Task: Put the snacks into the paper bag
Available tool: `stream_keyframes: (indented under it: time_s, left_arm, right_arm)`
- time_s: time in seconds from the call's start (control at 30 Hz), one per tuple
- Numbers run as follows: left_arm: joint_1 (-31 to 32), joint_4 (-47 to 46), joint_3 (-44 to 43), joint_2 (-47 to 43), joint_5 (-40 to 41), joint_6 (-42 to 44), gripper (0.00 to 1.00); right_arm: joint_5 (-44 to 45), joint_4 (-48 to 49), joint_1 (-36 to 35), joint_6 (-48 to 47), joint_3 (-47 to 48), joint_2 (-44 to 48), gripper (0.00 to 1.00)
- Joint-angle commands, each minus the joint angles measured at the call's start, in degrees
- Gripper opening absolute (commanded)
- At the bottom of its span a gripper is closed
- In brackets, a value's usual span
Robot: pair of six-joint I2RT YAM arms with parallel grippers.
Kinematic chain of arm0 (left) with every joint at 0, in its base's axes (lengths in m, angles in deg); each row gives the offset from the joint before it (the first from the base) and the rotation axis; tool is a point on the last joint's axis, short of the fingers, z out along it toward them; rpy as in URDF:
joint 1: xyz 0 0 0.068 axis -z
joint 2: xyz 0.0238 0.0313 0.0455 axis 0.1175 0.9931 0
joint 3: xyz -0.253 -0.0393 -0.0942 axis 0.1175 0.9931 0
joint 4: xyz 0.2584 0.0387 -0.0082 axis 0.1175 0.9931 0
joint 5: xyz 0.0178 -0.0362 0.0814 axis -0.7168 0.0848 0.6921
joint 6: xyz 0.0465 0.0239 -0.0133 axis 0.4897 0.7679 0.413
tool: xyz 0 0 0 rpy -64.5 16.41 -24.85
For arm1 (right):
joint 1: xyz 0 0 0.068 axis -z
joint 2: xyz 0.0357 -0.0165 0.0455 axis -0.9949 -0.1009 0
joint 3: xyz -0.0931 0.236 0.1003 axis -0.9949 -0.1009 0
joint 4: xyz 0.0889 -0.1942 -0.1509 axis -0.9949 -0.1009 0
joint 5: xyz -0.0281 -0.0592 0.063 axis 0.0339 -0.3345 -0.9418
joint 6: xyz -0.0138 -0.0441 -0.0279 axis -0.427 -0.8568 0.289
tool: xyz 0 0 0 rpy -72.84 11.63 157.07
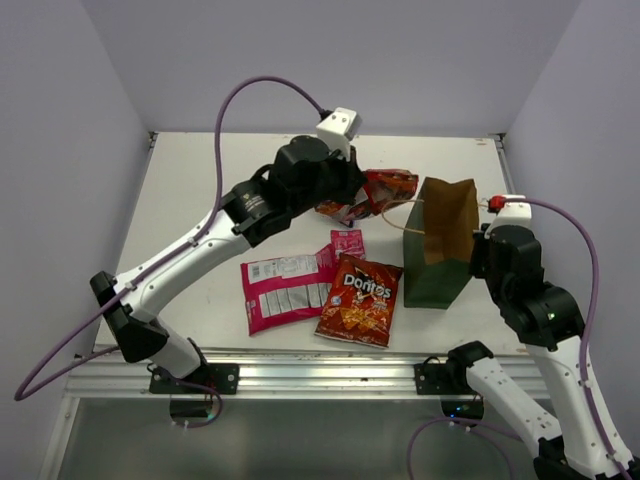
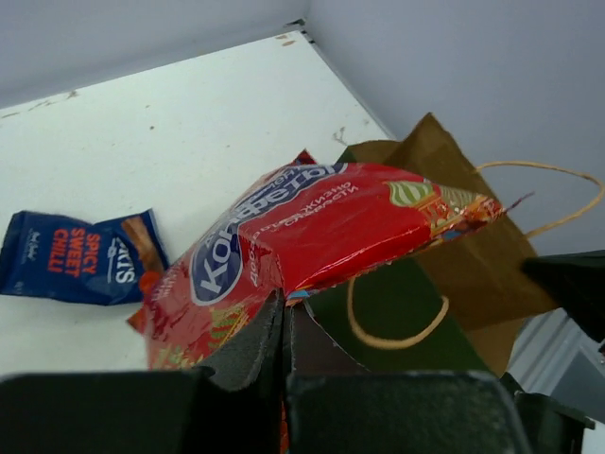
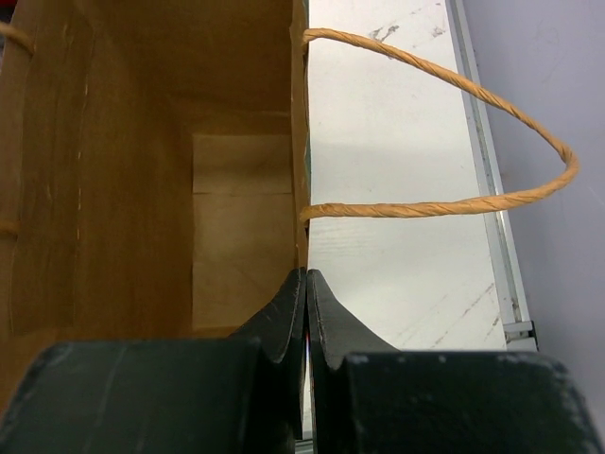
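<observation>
Our left gripper [image 2: 285, 312] pinches the red chip bag [image 2: 312, 227], which sticks out past the fingers [image 2: 246, 350], near the paper bag [image 1: 445, 235]. Our right gripper [image 3: 307, 284] is closed on that bag's wall. Next we should carry the chips over the opening and let go.

The right claw [image 3: 307, 281] clamps the paper bag [image 3: 123, 142] wall; rope handle [image 3: 425, 208] arcs over table [image 3: 397, 284].
</observation>
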Motion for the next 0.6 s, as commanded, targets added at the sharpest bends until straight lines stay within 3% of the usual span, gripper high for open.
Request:
stream_keyframes:
  time_s: [0.0,0.37,0.57]
  left_arm:
    - [4.69,-6.45,-11.03,1.21,-0.04,-1.41,0.00]
    - [11.64,0.67,-42.05,15.98,10.59,7.81,0.00]
    - [11.73,-2.38,-35.94,12.30,16.49,10.37,0.00]
  right_arm:
    - [-1.19,1.85,-0.05,-0.86,-0.70,0.66,0.00]
    - [-2.25,1.94,-0.05,-0.86,-1.14,1.89,0.00]
    - [-2.69,2.12,-0.05,-0.94,-1.31,1.89,0.00]
